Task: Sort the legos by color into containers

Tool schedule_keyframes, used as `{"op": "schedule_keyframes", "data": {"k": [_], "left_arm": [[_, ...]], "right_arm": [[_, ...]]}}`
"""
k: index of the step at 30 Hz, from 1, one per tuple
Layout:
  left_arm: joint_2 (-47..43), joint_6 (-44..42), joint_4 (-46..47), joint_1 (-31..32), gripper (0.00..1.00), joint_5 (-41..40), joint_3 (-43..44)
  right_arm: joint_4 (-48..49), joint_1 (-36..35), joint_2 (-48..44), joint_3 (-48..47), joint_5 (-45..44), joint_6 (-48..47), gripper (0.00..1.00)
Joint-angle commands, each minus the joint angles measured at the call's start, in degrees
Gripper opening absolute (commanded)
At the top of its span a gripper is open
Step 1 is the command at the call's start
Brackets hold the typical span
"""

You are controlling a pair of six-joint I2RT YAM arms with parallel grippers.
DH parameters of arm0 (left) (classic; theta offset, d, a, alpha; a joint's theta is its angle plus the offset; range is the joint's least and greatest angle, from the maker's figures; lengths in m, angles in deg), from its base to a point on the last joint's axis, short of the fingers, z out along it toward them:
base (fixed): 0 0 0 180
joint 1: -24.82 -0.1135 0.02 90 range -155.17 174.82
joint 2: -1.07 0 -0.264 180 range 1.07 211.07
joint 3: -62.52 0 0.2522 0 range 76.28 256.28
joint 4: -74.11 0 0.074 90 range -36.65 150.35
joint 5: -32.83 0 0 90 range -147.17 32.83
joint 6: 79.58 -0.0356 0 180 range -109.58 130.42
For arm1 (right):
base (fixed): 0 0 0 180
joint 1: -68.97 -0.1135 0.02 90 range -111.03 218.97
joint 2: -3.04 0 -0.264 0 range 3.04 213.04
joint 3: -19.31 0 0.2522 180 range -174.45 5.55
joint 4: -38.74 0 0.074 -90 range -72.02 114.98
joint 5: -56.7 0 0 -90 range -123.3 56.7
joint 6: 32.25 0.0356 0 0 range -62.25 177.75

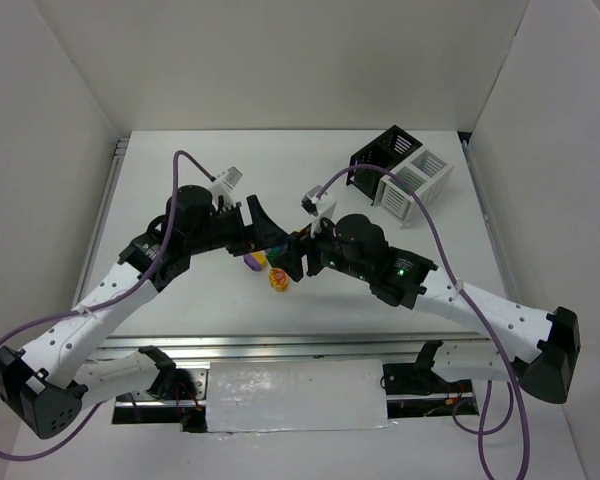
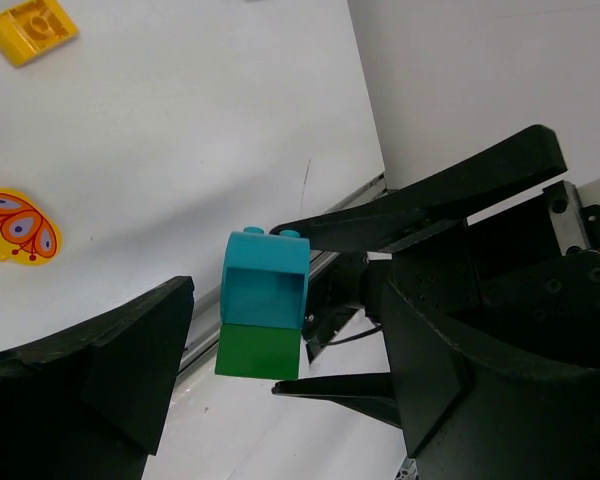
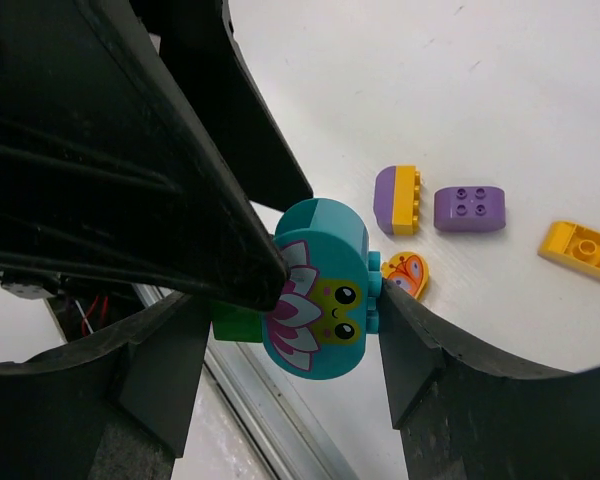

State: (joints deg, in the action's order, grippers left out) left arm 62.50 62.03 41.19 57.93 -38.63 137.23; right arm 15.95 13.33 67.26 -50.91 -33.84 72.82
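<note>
My right gripper [image 3: 295, 300] is shut on a stack of two legos, a teal oval brick [image 3: 325, 290] with a flower-frog print and a green brick [image 3: 235, 322], held above the table. In the left wrist view the teal brick [image 2: 267, 280] sits on the green one [image 2: 258, 352] between the right gripper's thin fingers. My left gripper [image 2: 288, 300] is open, with its jaws wide on either side of the stack and not touching it. The two grippers meet at mid-table, left [image 1: 265, 225] and right [image 1: 292, 255]. The black bin [image 1: 380, 155] and the white bin [image 1: 415, 180] stand at the back right.
On the table below lie a purple-yellow brick [image 3: 400, 200], a purple brick [image 3: 470, 208], an orange-yellow flat brick [image 3: 580, 250] and an orange butterfly oval [image 3: 408, 275]. The butterfly oval [image 1: 278, 279] and the purple-yellow brick [image 1: 252, 262] lie just under the grippers.
</note>
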Motion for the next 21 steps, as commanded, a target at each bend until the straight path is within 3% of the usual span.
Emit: {"op": "schedule_keyframes", "data": {"k": [1, 4, 8, 9, 13, 15, 21], "left_arm": [[0.5, 0.2, 2.7, 0.1, 0.87, 2.8, -0.6], [0.4, 0.5, 3.8, 0.2, 0.83, 4.0, -1.4], [0.4, 0.6, 4.9, 0.5, 0.63, 5.1, -2.1], [0.7, 0.6, 5.1, 0.5, 0.52, 5.8, -2.1], [1.8, 1.6, 9.1, 0.6, 0.28, 10.4, -3.0], [2.5, 1.6, 11.8, 0.7, 0.00, 12.2, -3.0], [1.8, 0.1, 12.1, 1.1, 0.00, 12.8, -1.9]], "right_arm": [[2.9, -0.5, -0.9, -2.9, -2.5, -1.3, 0.18], [2.1, -0.5, -0.9, -4.0, -4.9, -1.8, 0.18], [2.1, -0.5, -1.4, -4.4, -6.0, -2.1, 0.18], [2.4, -0.5, -1.6, -4.4, -6.1, -2.0, 0.18], [3.0, -0.5, -1.6, -4.4, -6.0, -2.0, 0.18], [3.6, -0.6, -1.5, -4.0, -4.9, -2.1, 0.18], [6.8, -0.4, -3.8, -1.6, -2.6, -2.5, 0.22]]}}
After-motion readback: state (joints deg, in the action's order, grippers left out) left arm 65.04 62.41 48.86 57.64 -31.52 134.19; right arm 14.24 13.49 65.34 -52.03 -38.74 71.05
